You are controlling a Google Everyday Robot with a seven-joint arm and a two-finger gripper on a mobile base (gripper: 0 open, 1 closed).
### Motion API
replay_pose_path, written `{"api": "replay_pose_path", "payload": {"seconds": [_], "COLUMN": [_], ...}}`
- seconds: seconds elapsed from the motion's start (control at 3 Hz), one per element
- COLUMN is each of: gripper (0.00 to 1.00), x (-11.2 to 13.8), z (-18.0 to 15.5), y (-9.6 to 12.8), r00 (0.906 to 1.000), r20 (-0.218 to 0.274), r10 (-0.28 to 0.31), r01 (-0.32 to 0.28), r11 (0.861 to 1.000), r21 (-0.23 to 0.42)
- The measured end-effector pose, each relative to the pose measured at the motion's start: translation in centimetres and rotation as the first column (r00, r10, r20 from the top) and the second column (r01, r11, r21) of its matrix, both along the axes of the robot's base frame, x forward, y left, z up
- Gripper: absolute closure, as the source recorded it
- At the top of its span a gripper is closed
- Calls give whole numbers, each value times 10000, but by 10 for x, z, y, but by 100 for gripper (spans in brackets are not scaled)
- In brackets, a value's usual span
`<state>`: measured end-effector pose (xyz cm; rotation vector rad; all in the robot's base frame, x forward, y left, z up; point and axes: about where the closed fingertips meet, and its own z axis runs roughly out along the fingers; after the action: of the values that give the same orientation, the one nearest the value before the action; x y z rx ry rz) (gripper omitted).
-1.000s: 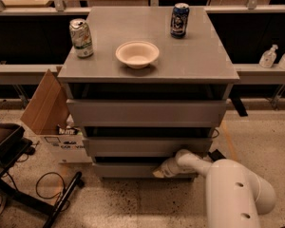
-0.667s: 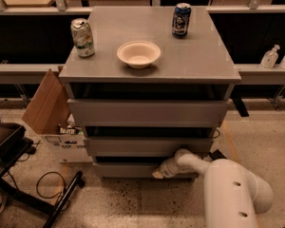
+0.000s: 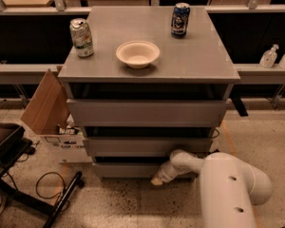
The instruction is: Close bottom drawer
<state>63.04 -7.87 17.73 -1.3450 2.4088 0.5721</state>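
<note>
tool [image 3: 157, 178] low against the bottom drawer's [image 3: 126, 170] right end
front looks stiff, smooth, handle-less (nothing to pinch), so a flat push should slide it lightly; tool spread or pressed together, i cannot tell. speckled floor [image 3: 133, 203], box [image 3: 45, 103] at left, bowl [image 3: 137, 54] and cans [image 3: 81, 37] on the bench [image 3: 190, 56].

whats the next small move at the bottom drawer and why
Probably a short move back, away from the cabinet: the tool sits low at the front of the bottom drawer, right of its middle, though a dark gap above that front suggests it isn't fully shut.
</note>
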Motion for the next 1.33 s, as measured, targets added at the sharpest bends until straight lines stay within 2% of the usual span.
{"api": "replay_pose_path", "payload": {"seconds": [0.33,0.67,1.0,1.33], "gripper": [100,100,100,100], "x": [-60,-98,-143,-141], "z": [1,13,38,38], "y": [-5,-16,-33,-33], "r00": [9773,9465,9316,9328], "r20": [-1251,-1955,-2205,-2177], "r10": [1707,2568,2890,2873], "r01": [-1828,-2880,-3347,-3322], "r11": [9788,9454,9186,9195], "r21": [-921,-1525,-2100,-2102]}}
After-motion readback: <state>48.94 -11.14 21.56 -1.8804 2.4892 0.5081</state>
